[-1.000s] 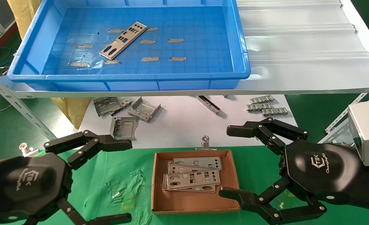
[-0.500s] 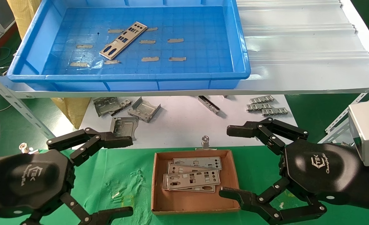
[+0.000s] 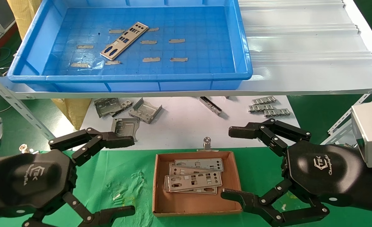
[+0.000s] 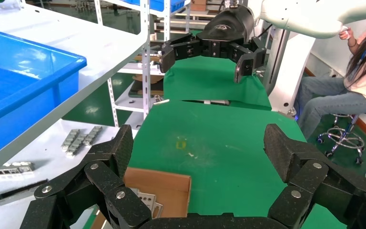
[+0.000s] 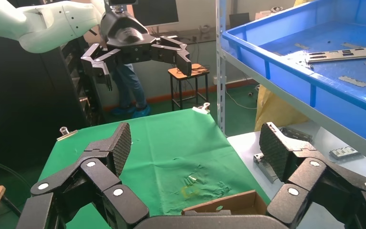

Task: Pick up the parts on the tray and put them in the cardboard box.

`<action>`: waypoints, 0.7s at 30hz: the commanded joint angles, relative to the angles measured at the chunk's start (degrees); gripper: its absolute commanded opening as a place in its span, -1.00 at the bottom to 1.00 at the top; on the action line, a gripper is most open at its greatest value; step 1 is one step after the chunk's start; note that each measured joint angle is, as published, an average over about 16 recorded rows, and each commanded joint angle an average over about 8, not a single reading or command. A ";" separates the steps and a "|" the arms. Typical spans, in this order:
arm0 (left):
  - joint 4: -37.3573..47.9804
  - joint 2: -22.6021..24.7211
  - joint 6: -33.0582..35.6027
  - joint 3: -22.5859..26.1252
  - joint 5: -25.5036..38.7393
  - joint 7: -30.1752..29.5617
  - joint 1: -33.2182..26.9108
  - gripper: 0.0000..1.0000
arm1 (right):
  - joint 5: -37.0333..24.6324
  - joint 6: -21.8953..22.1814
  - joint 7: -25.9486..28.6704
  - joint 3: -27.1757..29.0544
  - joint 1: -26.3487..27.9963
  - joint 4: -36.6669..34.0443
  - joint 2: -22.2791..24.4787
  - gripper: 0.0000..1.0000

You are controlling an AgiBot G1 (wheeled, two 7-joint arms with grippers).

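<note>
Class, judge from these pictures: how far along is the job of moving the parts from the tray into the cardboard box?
Done: several parts lie stacked in the cardboard box. In hand: nothing; the left gripper and right gripper are both open and empty, flanking the box. Left: one part lies on the floor of the blue tray.

Open green table point(image 3: 261, 164) lies between the left gripper point(image 3: 123, 176) and right gripper point(image 3: 233, 164), both with fingers spread wide and holding nothing, flanking the box point(image 3: 227, 206). The box is open from above, with parts point(image 3: 194, 181) stacked at its far half and bare floor nearest the robot. A clip point(image 3: 207, 143) juts up at its far wall. The white shelf point(image 3: 299, 82) overhangs the brackets point(image 3: 145, 112) beneath it. The tray point(image 3: 236, 75) is open above, raised walls ringing one part point(image 3: 124, 41).
</note>
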 commanded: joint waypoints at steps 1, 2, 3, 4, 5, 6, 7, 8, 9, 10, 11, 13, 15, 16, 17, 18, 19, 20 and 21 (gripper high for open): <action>0.06 0.04 -0.01 0.03 0.03 0.02 -0.03 1.00 | 0.00 0.00 0.00 0.00 0.00 0.00 0.00 1.00; 0.08 0.05 -0.01 0.03 0.04 0.02 -0.04 1.00 | 0.00 0.00 0.00 0.00 0.00 0.00 0.00 1.00; 0.10 0.06 -0.01 0.04 0.04 0.02 -0.05 1.00 | 0.00 0.00 0.00 0.00 0.00 0.00 0.00 1.00; 0.12 0.07 -0.01 0.05 0.05 0.03 -0.05 1.00 | 0.00 0.00 0.00 0.00 0.00 0.00 0.00 1.00; 0.13 0.08 -0.01 0.05 0.06 0.03 -0.06 1.00 | 0.00 0.00 0.00 0.00 0.00 0.00 0.00 1.00; 0.15 0.09 -0.01 0.05 0.06 0.03 -0.06 1.00 | 0.00 0.00 0.00 0.00 0.00 0.00 0.00 1.00; 0.16 0.09 -0.01 0.06 0.07 0.04 -0.07 1.00 | 0.00 0.00 0.00 0.00 0.00 0.00 0.00 1.00; 0.18 0.10 -0.01 0.06 0.07 0.04 -0.07 1.00 | 0.00 0.00 0.00 0.00 0.00 0.00 0.00 1.00; 0.19 0.10 -0.01 0.07 0.07 0.05 -0.08 1.00 | 0.00 0.00 0.00 0.00 0.00 0.00 0.00 1.00; 0.20 0.11 -0.01 0.07 0.08 0.05 -0.08 1.00 | 0.00 0.00 0.00 0.00 0.00 0.00 0.00 1.00; 0.21 0.11 -0.01 0.07 0.09 0.05 -0.08 1.00 | 0.00 0.00 0.00 0.00 0.00 0.00 0.00 1.00; 0.22 0.12 -0.01 0.08 0.10 0.06 -0.09 1.00 | 0.00 0.00 0.00 0.00 0.00 0.00 0.00 1.00; 0.23 0.13 -0.01 0.09 0.11 0.07 -0.10 1.00 | 0.00 0.00 0.00 0.00 0.00 0.00 0.00 1.00; 0.24 0.13 -0.01 0.09 0.12 0.07 -0.10 1.00 | 0.00 0.00 0.00 0.00 0.00 0.00 0.00 1.00; 0.24 0.13 -0.01 0.10 0.12 0.08 -0.10 1.00 | 0.00 0.00 0.00 0.00 0.00 0.00 0.00 1.00; 0.24 0.14 -0.01 0.10 0.13 0.08 -0.11 1.00 | 0.00 0.00 0.00 0.00 0.00 0.00 0.00 1.00; 0.25 0.14 -0.01 0.10 0.13 0.08 -0.11 1.00 | 0.00 0.00 0.00 0.00 0.00 0.00 0.00 1.00; 0.25 0.14 -0.01 0.11 0.13 0.09 -0.11 1.00 | 0.00 0.00 0.00 0.00 0.00 0.00 0.00 1.00; 0.25 0.15 -0.01 0.11 0.14 0.09 -0.12 1.00 | 0.00 0.00 0.00 0.00 0.00 0.00 0.00 1.00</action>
